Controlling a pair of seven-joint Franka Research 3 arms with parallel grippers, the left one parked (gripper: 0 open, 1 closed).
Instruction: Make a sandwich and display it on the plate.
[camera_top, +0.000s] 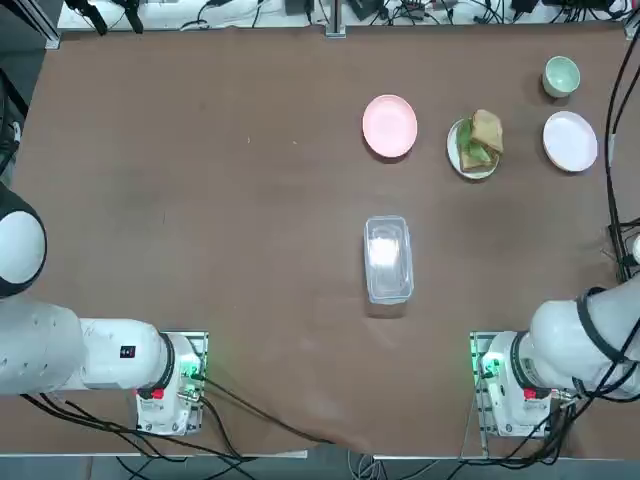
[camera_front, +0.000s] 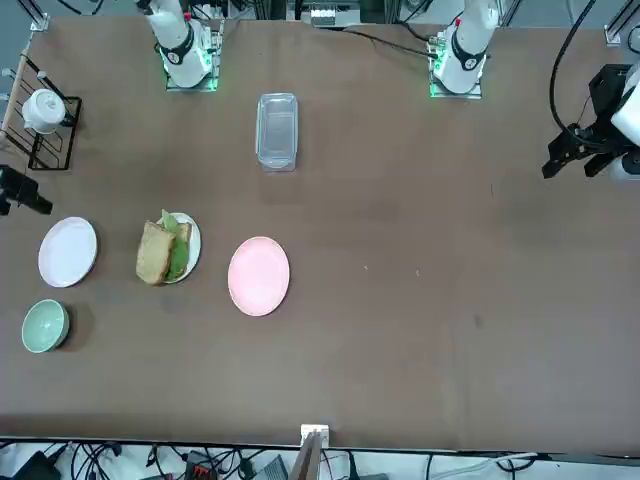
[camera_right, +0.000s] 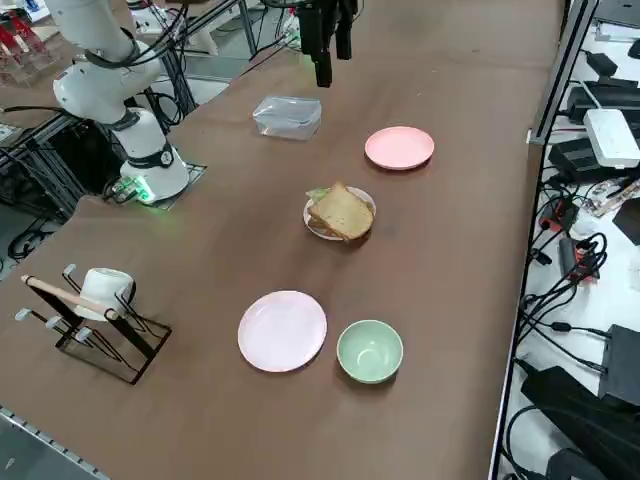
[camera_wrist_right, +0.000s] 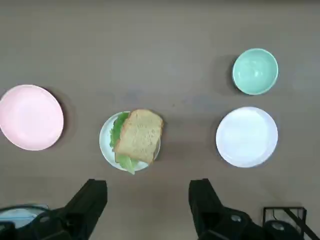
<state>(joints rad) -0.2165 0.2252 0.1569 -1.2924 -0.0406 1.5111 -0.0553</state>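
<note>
The sandwich (camera_wrist_right: 138, 136) lies on a small white saucer (camera_wrist_right: 106, 147): a tan bread slice on top and green lettuce sticking out at the side. It also shows in the top view (camera_top: 481, 140) and the right side view (camera_right: 342, 212). Beside it sits the plain white plate (camera_wrist_right: 246, 136), bare, seen too from above (camera_top: 570, 140). My right gripper (camera_wrist_right: 147, 187) hovers high over the table's right side, open and holding nothing. It is well clear of the sandwich and the plate.
A pink plate (camera_top: 389, 126) lies left of the sandwich, and a pale green cup (camera_top: 561, 76) sits beyond the white plate. A clear lidded box (camera_top: 388, 258) rests mid-table. A wire rack with a white mug (camera_right: 100, 310) stands near the right edge.
</note>
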